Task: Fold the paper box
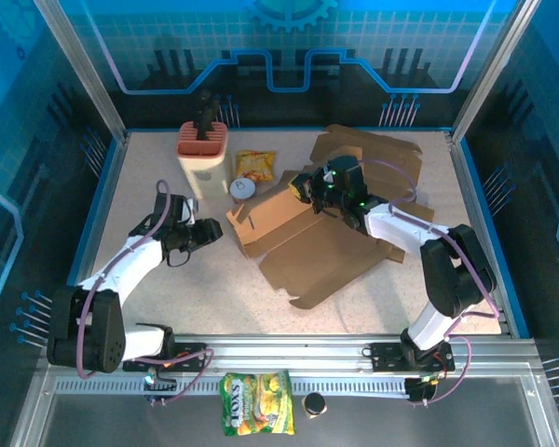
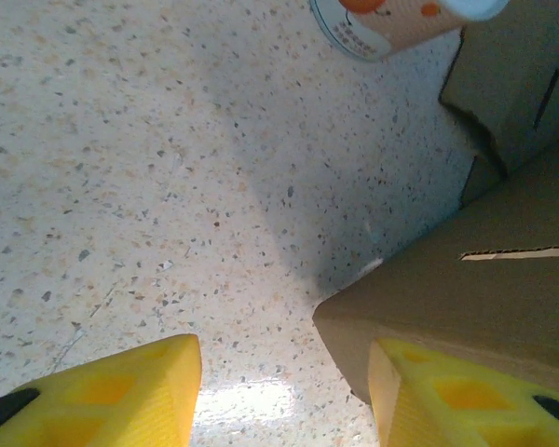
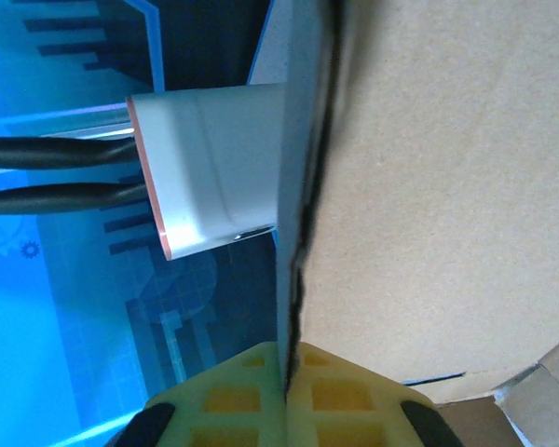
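**Light, stiff cardboard: best held by a flap edge**

The paper box (image 1: pixel 303 247) lies mostly flat and unfolded in the middle of the tabletop (image 1: pixel 224 298), with its left panel raised. It looks light and quite stiff. I expect it to bend along the scored lines and to slide on the smooth surface, so a flap edge is the good place to take it.

The right gripper (image 1: pixel 303 189) does so: its fingers (image 3: pixel 233 400) are pressed together on the thin edge of a raised flap. The left gripper (image 1: pixel 205 237) has its fingers (image 2: pixel 121 386) wide apart and holds nothing; a box corner is just beside one finger.

A small can (image 1: pixel 244 188) stands near the raised panel, perhaps touching it. Behind it are a yellow snack packet (image 1: pixel 254 166) and a tall holder (image 1: pixel 203 149). More of the same box lies behind the right arm.
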`<state>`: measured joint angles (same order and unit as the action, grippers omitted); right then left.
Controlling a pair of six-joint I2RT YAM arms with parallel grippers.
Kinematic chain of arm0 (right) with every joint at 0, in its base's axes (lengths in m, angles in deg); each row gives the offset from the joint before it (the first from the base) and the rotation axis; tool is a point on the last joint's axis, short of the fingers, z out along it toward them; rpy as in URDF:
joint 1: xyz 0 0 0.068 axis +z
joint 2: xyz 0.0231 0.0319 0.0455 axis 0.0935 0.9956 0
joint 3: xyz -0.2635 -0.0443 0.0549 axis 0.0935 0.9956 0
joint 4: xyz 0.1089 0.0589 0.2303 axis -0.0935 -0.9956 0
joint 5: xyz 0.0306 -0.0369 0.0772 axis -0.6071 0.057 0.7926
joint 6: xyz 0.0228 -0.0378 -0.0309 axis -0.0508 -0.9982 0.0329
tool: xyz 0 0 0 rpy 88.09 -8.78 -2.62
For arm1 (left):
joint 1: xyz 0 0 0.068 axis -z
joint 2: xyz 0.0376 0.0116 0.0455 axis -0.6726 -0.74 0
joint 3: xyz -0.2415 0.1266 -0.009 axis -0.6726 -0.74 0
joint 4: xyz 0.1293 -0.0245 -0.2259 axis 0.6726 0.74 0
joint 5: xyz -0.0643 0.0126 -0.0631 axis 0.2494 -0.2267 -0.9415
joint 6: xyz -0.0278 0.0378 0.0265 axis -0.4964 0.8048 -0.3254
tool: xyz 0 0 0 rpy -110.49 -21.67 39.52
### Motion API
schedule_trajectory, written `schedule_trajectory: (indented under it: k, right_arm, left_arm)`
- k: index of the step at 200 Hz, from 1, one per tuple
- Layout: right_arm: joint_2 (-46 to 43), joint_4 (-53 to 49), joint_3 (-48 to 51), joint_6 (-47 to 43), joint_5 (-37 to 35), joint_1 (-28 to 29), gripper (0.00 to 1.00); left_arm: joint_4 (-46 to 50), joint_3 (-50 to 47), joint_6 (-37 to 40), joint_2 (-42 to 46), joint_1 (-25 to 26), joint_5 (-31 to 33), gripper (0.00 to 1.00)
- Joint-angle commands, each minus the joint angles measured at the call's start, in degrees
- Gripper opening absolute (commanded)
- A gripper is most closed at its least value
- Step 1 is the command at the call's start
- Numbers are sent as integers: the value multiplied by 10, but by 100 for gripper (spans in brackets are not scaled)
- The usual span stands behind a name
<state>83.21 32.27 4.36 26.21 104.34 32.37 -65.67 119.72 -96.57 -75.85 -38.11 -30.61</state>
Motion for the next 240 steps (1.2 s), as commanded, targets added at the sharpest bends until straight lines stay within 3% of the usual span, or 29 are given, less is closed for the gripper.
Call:
schedule_trajectory:
  k: [1, 100, 191, 240]
  right_arm:
    - [12, 62, 17, -28, 23, 5, 0]
    - [-2, 125, 9, -48, 78, -9, 0]
    - [67, 205, 50, -50, 162, -59, 0]
    - [78, 224, 57, -48, 165, -60, 0]
  left_arm:
    - [-22, 2, 57, -9, 21, -16, 52]
    - [-12, -8, 69, 42, 40, 76, 54]
    - [-15, 3, 150, -2, 43, 11, 54]
    - [-22, 14, 211, -26, 85, -9, 56]
